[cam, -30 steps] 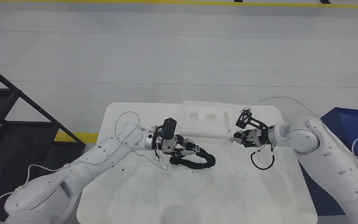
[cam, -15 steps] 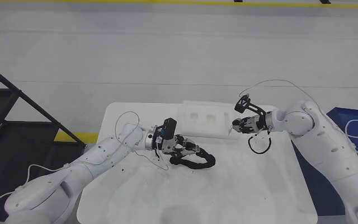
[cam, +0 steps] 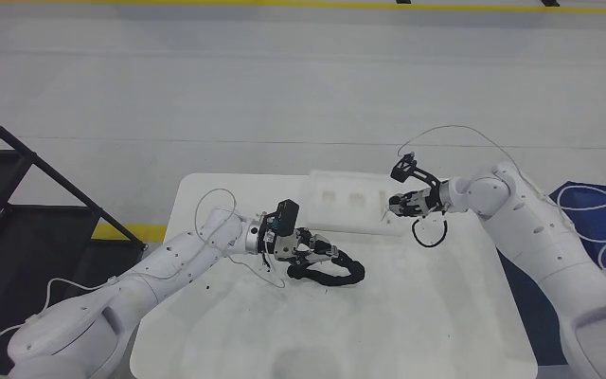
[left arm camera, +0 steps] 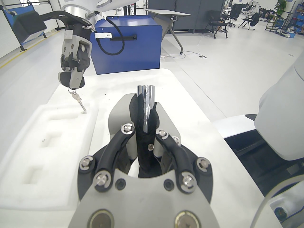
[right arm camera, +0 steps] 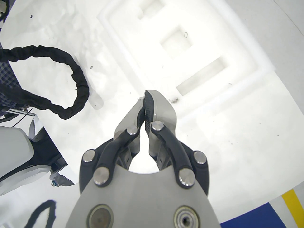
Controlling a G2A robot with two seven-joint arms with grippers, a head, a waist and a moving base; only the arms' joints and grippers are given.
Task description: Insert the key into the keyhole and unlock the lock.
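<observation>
Left claw (left arm camera: 145,117) clamped on the lock (left arm camera: 145,96), chrome barrel sticking out past its tips, black cable (cam: 327,279) looping on the bench (cam: 398,313) beyond. Right claw (left arm camera: 72,83) pinched together on the key (left arm camera: 80,102), which dangles just below it, over the foam tray (left arm camera: 26,148).

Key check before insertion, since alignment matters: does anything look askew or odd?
Yes. The key dangles tilted below the right end effector, its tip at the foam tray, apart from the lock held by the left end effector.
</observation>
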